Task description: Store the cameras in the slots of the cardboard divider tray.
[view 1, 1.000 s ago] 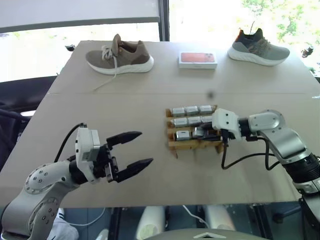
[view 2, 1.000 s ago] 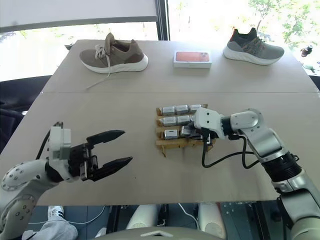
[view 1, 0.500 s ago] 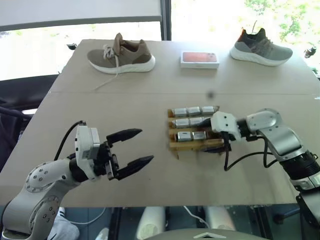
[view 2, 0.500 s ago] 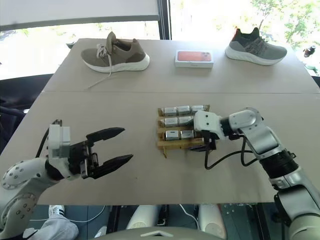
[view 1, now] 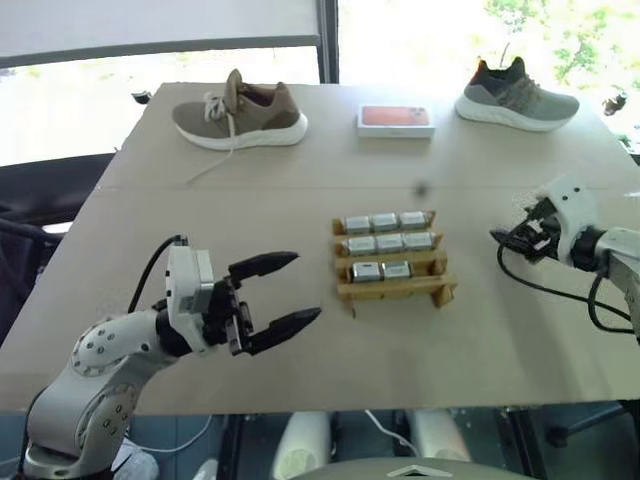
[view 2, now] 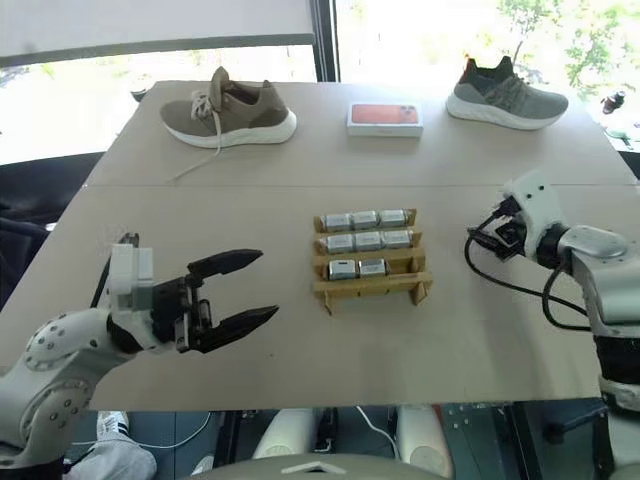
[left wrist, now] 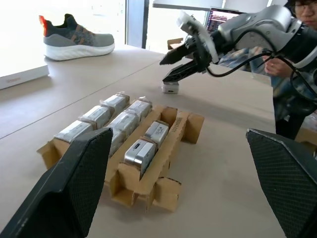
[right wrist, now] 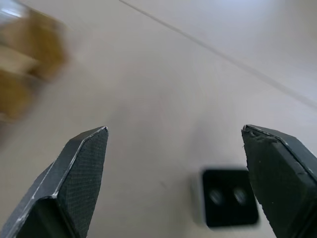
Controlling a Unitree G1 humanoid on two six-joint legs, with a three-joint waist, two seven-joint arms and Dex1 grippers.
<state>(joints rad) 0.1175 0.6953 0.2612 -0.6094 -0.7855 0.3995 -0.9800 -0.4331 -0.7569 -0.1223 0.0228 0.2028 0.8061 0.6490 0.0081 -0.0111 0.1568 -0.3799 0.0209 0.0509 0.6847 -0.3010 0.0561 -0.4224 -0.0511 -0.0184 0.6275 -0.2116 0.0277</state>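
The cardboard divider tray (view 1: 395,291) stands mid-table with several silver-grey cameras (view 1: 385,243) in its slots: three in the back row, three in the middle row, two in the front. One more camera (right wrist: 230,203), dark face up, lies loose on the table to the right of the tray, also visible as a small block (left wrist: 170,88). My right gripper (view 1: 507,240) hovers open just above that loose camera, holding nothing. My left gripper (view 1: 292,290) is open and empty, left of the tray and pointing at it.
A tan shoe (view 1: 240,110), a white box with an orange-red top (view 1: 396,120) and a grey shoe (view 1: 520,95) lie along the table's far edge. A person (left wrist: 297,34) is beyond the table's right side.
My right gripper has opened, leaving a second camera in the tray's front row, and has swung away to the right. The left gripper has hardly moved.
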